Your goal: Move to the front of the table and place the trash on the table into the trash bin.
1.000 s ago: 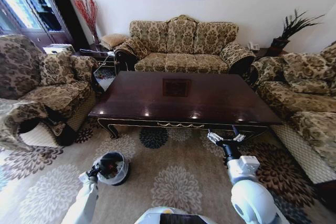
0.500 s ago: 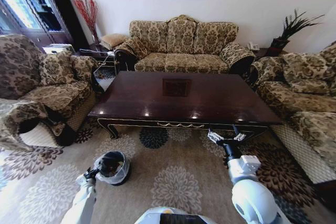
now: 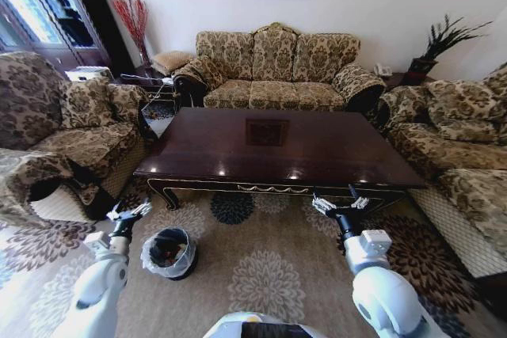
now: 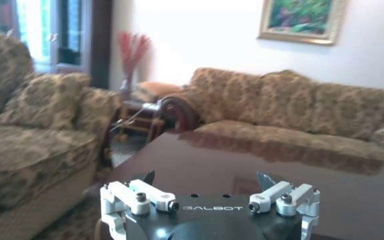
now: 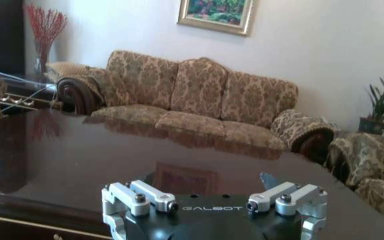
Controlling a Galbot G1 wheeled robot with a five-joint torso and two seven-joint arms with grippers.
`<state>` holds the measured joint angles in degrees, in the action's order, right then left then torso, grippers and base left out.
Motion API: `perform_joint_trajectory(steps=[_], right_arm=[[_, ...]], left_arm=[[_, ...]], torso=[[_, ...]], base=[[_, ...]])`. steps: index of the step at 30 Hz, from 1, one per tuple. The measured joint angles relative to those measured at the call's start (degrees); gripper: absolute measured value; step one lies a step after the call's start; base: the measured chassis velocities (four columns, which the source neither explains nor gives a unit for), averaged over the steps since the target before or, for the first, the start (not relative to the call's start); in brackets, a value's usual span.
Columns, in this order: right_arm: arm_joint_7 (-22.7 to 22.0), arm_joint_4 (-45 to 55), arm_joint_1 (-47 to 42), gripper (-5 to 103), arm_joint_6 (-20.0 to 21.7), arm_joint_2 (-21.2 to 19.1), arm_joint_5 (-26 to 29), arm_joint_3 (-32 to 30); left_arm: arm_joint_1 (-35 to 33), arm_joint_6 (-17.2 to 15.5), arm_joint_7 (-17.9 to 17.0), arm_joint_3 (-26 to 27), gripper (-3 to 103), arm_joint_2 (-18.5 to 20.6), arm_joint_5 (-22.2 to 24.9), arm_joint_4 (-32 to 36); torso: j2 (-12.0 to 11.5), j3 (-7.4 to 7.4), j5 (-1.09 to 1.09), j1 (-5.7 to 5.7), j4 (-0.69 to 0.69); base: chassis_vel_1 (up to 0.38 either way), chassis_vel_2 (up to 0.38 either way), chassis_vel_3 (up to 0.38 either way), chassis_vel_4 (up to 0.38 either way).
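Observation:
The table (image 3: 325, 152) stands just ahead, its glossy dark top showing a square inlay (image 3: 266, 132); no trash is in view on it. On the carpet by the table's left front corner sits the trash bin (image 3: 169, 252), black with a whitish liner, holding dark pieces I cannot make out. My left gripper (image 3: 127, 213) hovers open, up and to the left of the bin, near the table's left leg. My right gripper (image 3: 341, 205) is open at the table's front edge, right of centre. In the wrist views, both grippers (image 4: 205, 177) (image 5: 205, 177) face across the table top (image 4: 259, 160) (image 5: 78, 155) with nothing between their fingers.
A patterned sofa (image 3: 273, 69) stands behind the table, with armchairs at left (image 3: 71, 132) and right (image 3: 459, 140). A side table with a red-twig vase (image 3: 133, 21) is at the back left. Flowered carpet (image 3: 261, 275) lies between me and the table.
My left gripper has risen from over the bin and swung away to the left, leaving the bin's opening uncovered. The right arm and the table have hardly moved.

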<state>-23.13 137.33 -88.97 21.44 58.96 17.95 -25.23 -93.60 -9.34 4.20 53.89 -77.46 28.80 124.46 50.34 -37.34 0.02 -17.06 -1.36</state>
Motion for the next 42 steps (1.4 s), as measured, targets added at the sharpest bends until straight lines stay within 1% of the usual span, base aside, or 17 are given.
perform_joint_trajectory(steps=[3, 6, 9, 20, 24, 25, 27, 29, 30, 31, 32, 33, 34, 35, 36, 38, 42], right_arm=[[1.28, -0.27, -0.13, 100, 1.36, 0.45, 0.11, -0.61], [1.94, -0.25, -0.28, 100, 2.50, 1.12, 0.05, -0.82], [2.59, -0.05, -0.96, 100, 3.75, 2.41, -0.24, -0.81], [2.73, 0.11, -1.27, 100, 3.76, 3.16, -1.29, 0.95], [2.44, -0.59, -2.39, 100, -0.44, 4.06, -3.38, 2.08], [2.44, -0.59, -2.39, 100, -0.44, 4.06, -3.38, 2.08], [2.38, -0.76, -3.96, 100, -2.74, 5.43, -6.75, 2.51], [3.21, -0.34, -6.27, 100, -4.46, 7.10, -10.17, 2.85], [3.21, -0.34, -6.27, 100, -4.46, 7.10, -10.17, 2.85], [4.64, -0.27, -8.24, 100, -6.55, 8.64, -13.90, 3.02], [5.35, -0.30, -9.12, 100, -7.57, 9.35, -15.74, 3.14], [6.86, -0.34, -11.22, 100, -9.98, 11.00, -19.99, 3.53], [6.86, -0.34, -11.22, 100, -9.98, 11.00, -19.99, 3.53], [7.68, -0.30, -12.71, 100, -11.37, 12.16, -22.35, 4.02], [8.14, -0.02, -14.29, 100, -12.44, 13.41, -24.24, 4.74], [8.46, 0.50, -15.65, 100, -13.32, 14.74, -25.52, 5.29], [9.13, 0.82, -17.06, 100, -15.07, 17.08, -26.36, 4.68]], left_arm=[[-3.91, 0.34, 0.54, -1.05, 100, -3.78, -2.81, 4.49], [-4.76, 1.13, 1.28, -1.56, 100, -5.44, -3.66, 4.56], [-3.76, 2.94, 1.31, -2.04, 100, -7.34, -5.82, 2.08], [-3.06, 4.32, 0.72, -2.23, 100, -9.17, -6.67, 0.79], [-3.49, 5.55, 0.77, -2.31, 100, -9.68, -7.28, 0.41], [-3.49, 5.55, 0.77, -2.31, 100, -9.68, -7.28, 0.41], [-4.05, 6.94, 1.65, -2.32, 100, -9.29, -7.30, 0.87], [-4.47, 6.38, 2.02, -2.59, 100, -9.04, -7.25, 2.43], [-4.47, 6.38, 2.02, -2.59, 100, -9.04, -7.25, 2.43], [-4.66, 5.56, 1.92, -3.09, 100, -9.28, -7.19, 3.54], [-4.72, 5.31, 1.68, -3.35, 100, -9.50, -7.19, 4.06], [-4.93, 4.84, 1.27, -4.06, 100, -10.03, -7.20, 5.25], [-4.93, 4.84, 1.27, -4.06, 100, -10.03, -7.20, 5.25], [-5.13, 4.61, 1.23, -4.39, 100, -10.23, -7.31, 5.88], [-5.43, 4.43, 1.37, -4.65, 100, -10.34, -7.54, 6.65], [-5.87, 4.39, 1.71, -4.82, 100, -10.28, -7.74, 7.25], [-7.34, 4.79, 2.66, -4.96, 100, -9.73, -8.15, 7.35]], torso=[[0.00, 0.00, 0.00, 0.00, -0.01], [0.00, 0.00, -0.01, 0.00, -0.03], [0.00, 0.00, -0.02, 0.00, 0.02], [0.00, -0.01, -0.03, -0.02, -0.01], [0.01, 0.01, -0.03, 0.03, 0.00], [0.01, 0.01, -0.03, 0.03, 0.00], [0.02, 0.02, 0.00, 0.05, 0.00], [0.02, 0.02, 0.03, 0.04, 0.01], [0.02, 0.02, 0.03, 0.04, 0.01], [0.01, 0.01, 0.01, 0.03, 0.03], [0.01, 0.00, 0.00, 0.02, 0.02], [-0.01, -0.02, -0.07, -0.02, 0.01], [-0.01, -0.02, -0.07, -0.02, 0.01], [-0.01, -0.02, -0.11, -0.04, 0.00], [-0.01, -0.02, -0.07, -0.05, 0.01], [-0.01, -0.02, -0.05, -0.04, -0.02], [-0.01, -0.01, -0.04, -0.02, 0.00]], base=[[0.000, 0.000, 0.000, 0.000], [0.000, 0.000, 0.000, 0.000], [0.000, 0.000, 0.000, 0.000], [0.010, -0.111, -0.004, 0.124], [-0.033, -0.324, 0.048, 0.317], [-0.054, -0.318, 0.056, 0.300], [-0.071, -0.270, 0.035, 0.236], [-0.051, -0.183, 0.011, 0.138], [-0.051, -0.106, 0.011, 0.138], [-0.050, -0.011, 0.018, 0.007], [0.000, 0.000, 0.000, 0.000], [-0.031, 0.063, -0.002, -0.040], [-0.031, 0.063, -0.002, -0.040], [0.014, 0.063, -0.007, -0.068], [0.020, 0.100, -0.007, -0.069], [0.020, 0.089, -0.004, -0.069], [0.008, 0.039, 0.002, -0.005]])
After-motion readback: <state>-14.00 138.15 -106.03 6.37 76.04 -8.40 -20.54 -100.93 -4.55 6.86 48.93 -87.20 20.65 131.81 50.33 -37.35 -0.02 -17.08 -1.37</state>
